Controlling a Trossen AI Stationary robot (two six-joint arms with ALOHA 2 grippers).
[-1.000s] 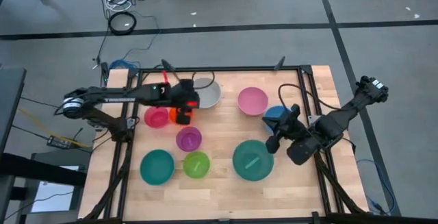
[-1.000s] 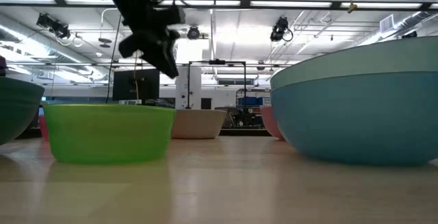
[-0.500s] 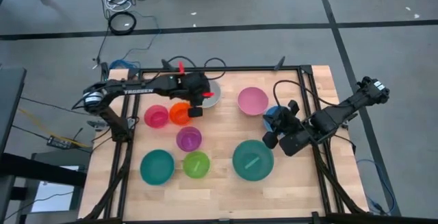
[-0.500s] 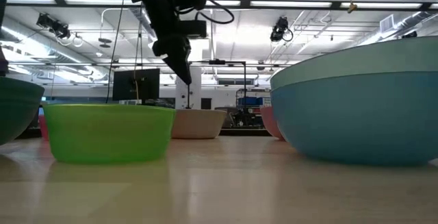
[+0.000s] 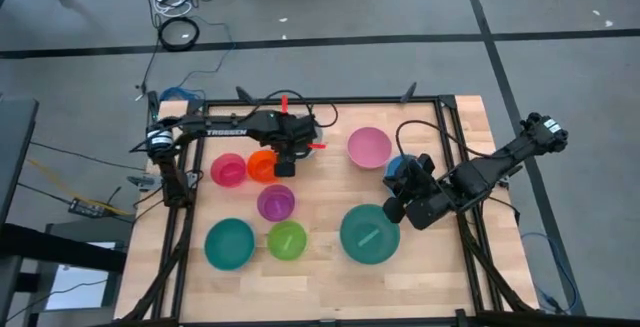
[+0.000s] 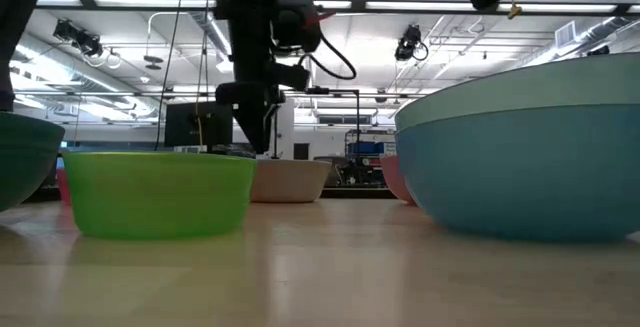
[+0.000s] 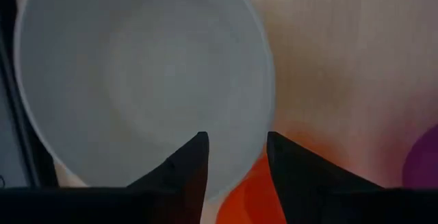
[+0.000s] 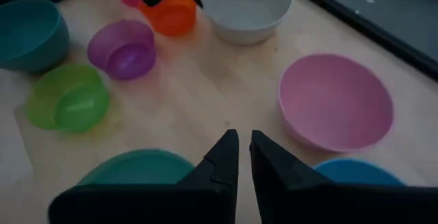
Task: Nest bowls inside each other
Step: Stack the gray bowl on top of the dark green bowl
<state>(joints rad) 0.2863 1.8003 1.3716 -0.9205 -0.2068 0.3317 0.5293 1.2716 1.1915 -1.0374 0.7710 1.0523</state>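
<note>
Several bowls stand upright on the wooden table. My left gripper [image 7: 236,138] [image 5: 288,153] points down, open, over the near rim of the white-grey bowl [image 7: 137,80] [image 6: 290,180], right beside the orange bowl [image 5: 262,166]. One finger stands over the white bowl's inside and the other outside; whether either touches it, I cannot tell. My right gripper [image 8: 243,136] [image 5: 394,207] hovers between the blue bowl [image 5: 403,167] and the big teal bowl [image 5: 370,235], its fingers a narrow slit apart with nothing between them.
A magenta bowl [image 5: 229,170] stands left of the orange one. A purple bowl [image 5: 276,203], a lime bowl [image 5: 287,240] and a smaller teal bowl [image 5: 230,244] fill the near left. A pink bowl [image 5: 369,147] stands at the far right. A black frame [image 5: 446,137] borders the table.
My left gripper has gone from over the orange bowl toward the table's right and far side, to the white-grey bowl, sinking and tipping to point more steeply down. The orange bowl, under the gripper a second ago, now stands uncovered beside the magenta bowl.
</note>
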